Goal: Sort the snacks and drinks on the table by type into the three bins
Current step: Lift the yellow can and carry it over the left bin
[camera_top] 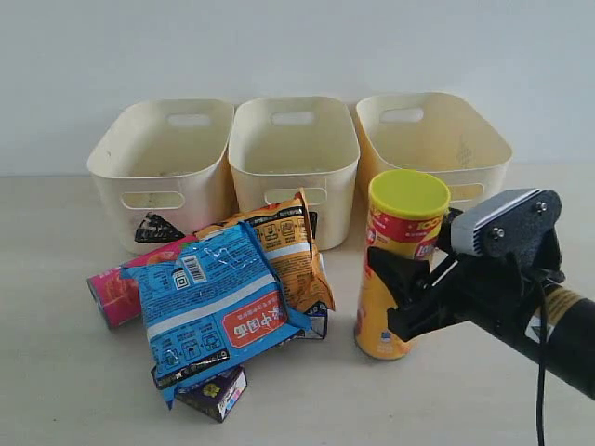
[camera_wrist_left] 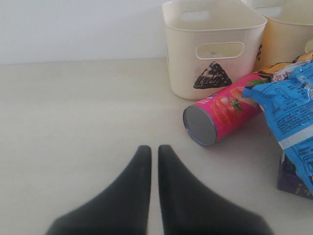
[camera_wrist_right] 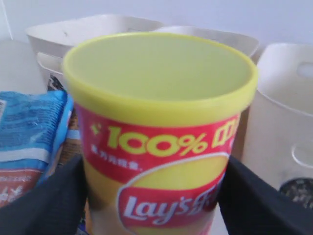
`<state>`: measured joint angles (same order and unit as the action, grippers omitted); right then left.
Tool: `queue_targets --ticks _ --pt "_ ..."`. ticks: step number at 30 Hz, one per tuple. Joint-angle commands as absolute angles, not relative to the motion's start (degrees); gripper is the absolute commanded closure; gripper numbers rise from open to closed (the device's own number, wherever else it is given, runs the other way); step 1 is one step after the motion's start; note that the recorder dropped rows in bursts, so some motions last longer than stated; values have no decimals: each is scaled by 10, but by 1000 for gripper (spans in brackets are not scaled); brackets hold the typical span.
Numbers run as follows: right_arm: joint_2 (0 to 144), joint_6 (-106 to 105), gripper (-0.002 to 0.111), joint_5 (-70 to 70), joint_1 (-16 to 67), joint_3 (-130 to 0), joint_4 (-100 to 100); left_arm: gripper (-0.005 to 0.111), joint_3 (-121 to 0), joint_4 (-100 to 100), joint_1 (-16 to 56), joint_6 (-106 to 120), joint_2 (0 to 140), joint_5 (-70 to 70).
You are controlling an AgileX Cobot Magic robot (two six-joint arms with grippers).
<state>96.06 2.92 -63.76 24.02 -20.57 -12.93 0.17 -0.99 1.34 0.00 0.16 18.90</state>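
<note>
The yellow Lay's chip tube [camera_top: 402, 260] [camera_wrist_right: 156, 127] stands upright on the table [camera_top: 56, 372], right of the pile. My right gripper [camera_top: 395, 293] [camera_wrist_right: 154, 196] is shut on its lower body, one black finger on each side. The pink tube [camera_top: 116, 293] [camera_wrist_left: 225, 115] lies on its side under the blue noodle packet [camera_top: 214, 307] [camera_wrist_left: 293, 112]. The orange packet [camera_top: 288, 246] leans behind it. A dark purple carton [camera_top: 216, 390] [camera_wrist_left: 291, 178] and a blue and white carton [camera_top: 314, 323] peek out from under the packets. My left gripper [camera_wrist_left: 154, 149] is shut, empty, above bare table.
Three cream bins stand in a row at the back: the triangle bin [camera_top: 163, 167] [camera_wrist_left: 210, 49] on the left, a middle bin [camera_top: 293, 163], and a right bin [camera_top: 432, 139] just behind the yellow tube. The pile hides most of the middle bin's mark.
</note>
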Motion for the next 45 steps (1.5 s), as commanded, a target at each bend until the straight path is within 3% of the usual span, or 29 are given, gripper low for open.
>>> queue_targets --ticks 1,9,13,16,31,38,45 --pt "941 26 107 -700 242 -208 -161 102 0 -9 12 -4 0 181" --pt "866 64 107 -700 247 -297 -183 102 0 -9 12 -4 0 181" --pt "875 100 107 -586 267 -402 -187 102 0 -9 12 -4 0 181" --pt "916 102 107 -503 294 -496 -187 102 0 -9 12 -4 0 181" --pt "1207 151 107 -438 338 -889 -204 102 0 -9 12 -4 0 181" --pt "1283 163 107 -403 338 -989 -202 102 0 -9 12 -4 0 181" --pt "1292 167 107 -378 339 -995 -219 102 0 -9 12 -4 0 181"
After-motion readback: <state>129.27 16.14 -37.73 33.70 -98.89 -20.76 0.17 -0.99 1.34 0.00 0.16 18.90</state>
